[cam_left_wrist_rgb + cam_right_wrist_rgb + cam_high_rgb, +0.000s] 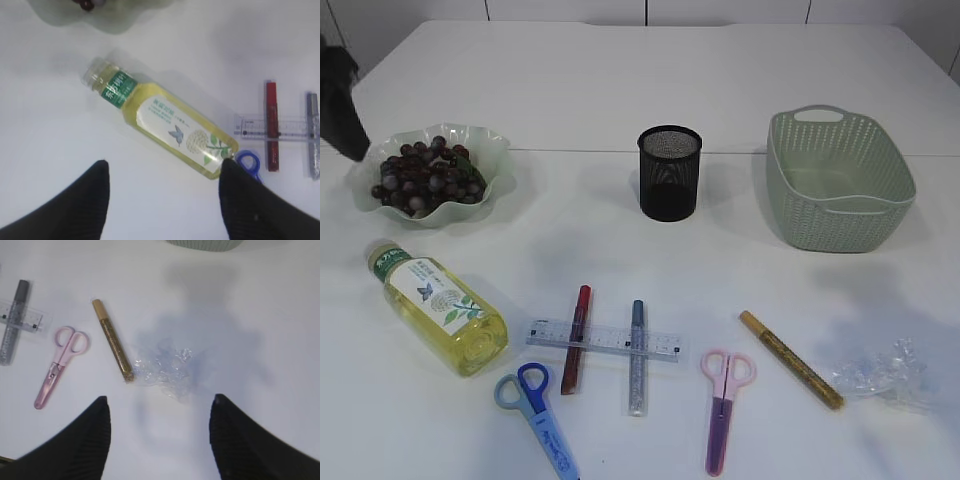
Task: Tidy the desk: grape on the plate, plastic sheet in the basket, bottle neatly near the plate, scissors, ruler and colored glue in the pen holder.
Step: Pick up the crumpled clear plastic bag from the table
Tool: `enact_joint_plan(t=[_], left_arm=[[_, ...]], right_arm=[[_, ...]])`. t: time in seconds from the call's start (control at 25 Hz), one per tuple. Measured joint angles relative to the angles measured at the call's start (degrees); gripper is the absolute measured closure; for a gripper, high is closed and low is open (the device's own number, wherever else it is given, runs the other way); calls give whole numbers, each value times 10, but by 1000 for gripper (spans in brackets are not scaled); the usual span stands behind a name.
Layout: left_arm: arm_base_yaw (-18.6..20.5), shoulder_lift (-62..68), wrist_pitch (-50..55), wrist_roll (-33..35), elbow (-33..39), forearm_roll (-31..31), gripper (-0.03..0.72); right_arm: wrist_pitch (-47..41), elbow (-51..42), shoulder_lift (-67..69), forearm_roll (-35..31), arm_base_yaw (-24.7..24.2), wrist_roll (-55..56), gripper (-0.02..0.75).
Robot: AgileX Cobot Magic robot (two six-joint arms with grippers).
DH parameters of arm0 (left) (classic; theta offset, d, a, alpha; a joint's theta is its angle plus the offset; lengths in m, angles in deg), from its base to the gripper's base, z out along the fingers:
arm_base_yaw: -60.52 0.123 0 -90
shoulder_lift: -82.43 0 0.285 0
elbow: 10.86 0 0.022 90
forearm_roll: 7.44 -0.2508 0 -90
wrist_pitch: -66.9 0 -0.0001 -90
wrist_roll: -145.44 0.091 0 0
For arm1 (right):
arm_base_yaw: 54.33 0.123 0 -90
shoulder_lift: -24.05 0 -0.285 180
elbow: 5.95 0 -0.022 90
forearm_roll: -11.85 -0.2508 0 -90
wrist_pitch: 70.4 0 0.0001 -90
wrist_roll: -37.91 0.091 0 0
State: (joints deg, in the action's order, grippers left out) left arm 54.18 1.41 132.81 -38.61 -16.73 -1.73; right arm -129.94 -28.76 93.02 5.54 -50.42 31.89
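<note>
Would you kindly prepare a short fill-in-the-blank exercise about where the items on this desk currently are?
1. The grapes sit in the wavy ____.
2. The bottle lies on its ____ on the table.
3. The red glue pen and silver glue pen lie across the clear ____.
4. The crumpled plastic sheet lies beside the ____ glue pen.

Missing words: plate; side; ruler; gold

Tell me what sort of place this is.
Probably a staged desk or craft table: a white tabletop holding a mesh pen holder, a clear ruler and scissors.
</note>
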Motion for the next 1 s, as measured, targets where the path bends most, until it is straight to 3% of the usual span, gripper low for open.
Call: enact_joint_plan(t=[0.2,0.48,0.68,1.0], left_arm=[[0,-75,-9,0,95,12,193],[0,-176,-9,0,172,12,193],[0,-208,-9,0,185,12,194],[0,-211,-9,11,187,6,195]], right_arm=[[2,0,58,33,16,-19,248],[3,1,166,159,117,-58,248],[6,2,235,169,137,-69,242],[42,0,298,184,159,-71,165]])
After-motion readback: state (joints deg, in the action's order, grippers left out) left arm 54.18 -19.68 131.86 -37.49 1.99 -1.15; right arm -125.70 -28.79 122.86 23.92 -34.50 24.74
